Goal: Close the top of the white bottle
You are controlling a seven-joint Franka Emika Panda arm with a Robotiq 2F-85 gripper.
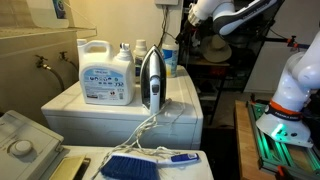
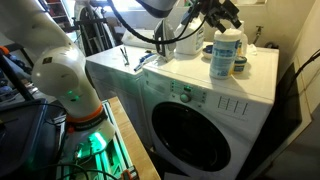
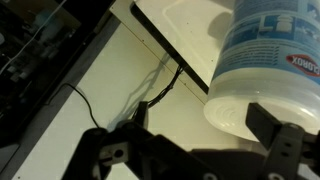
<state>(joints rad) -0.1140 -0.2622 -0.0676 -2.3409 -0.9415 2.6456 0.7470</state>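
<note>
The white bottle [image 2: 226,52] with a blue label [image 1: 168,58] stands upright near the back of the washer top [image 2: 170,72]. In an exterior view it shows behind the iron. In the wrist view its rounded white top [image 3: 262,85] fills the right side. My gripper [image 2: 220,17] hangs just above the bottle's top. Its two dark fingers [image 3: 208,125] are spread wide apart, with one finger in front of the bottle's top and nothing held. I cannot tell whether the lid is open or shut.
A large white handled detergent jug [image 1: 108,72], white-capped bottles [image 1: 128,52] and an upright iron [image 1: 151,80] with its cord stand on the washer. A blue brush [image 1: 130,166] lies in front. A dark cable [image 3: 160,90] runs down beside the washer's edge.
</note>
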